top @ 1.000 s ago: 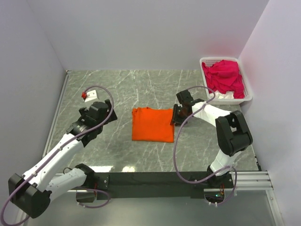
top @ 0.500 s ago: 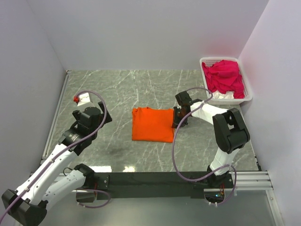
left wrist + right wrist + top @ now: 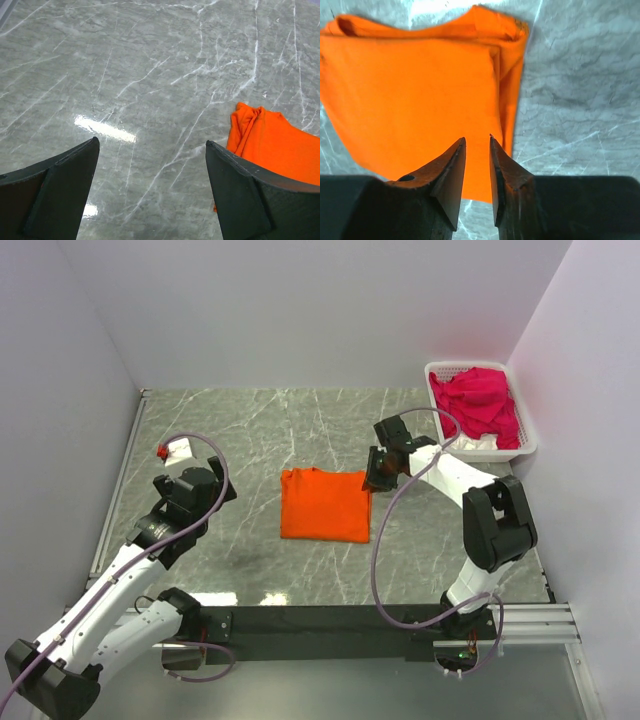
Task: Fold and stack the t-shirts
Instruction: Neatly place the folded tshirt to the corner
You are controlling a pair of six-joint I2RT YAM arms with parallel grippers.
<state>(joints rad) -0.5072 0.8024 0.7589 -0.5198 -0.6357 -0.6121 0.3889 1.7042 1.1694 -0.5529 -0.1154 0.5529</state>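
Noted folded orange t-shirt [image 3: 324, 504] centre frame on surface [image 3: 250, 430]; pink t-shirts [image 3: 478, 400] heaped in basket [image 3: 530, 445], upper right. Found right gripper [image 3: 477, 140] barely parted, empty, over its right edge; left gripper [image 3: 151, 144] spread wide, empty. Suggest lifting clear without dragging folds.

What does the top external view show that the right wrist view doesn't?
Only the top external view: the white basket of magenta-pink t-shirts in the far right corner, and the left gripper, open and well clear of the cloth. Only the right wrist view: the stacked fold layers along the orange t-shirt's edge, and a narrow empty gap between the jaws. Both: that folded shirt lying on the marble table, with the right gripper at its right edge.
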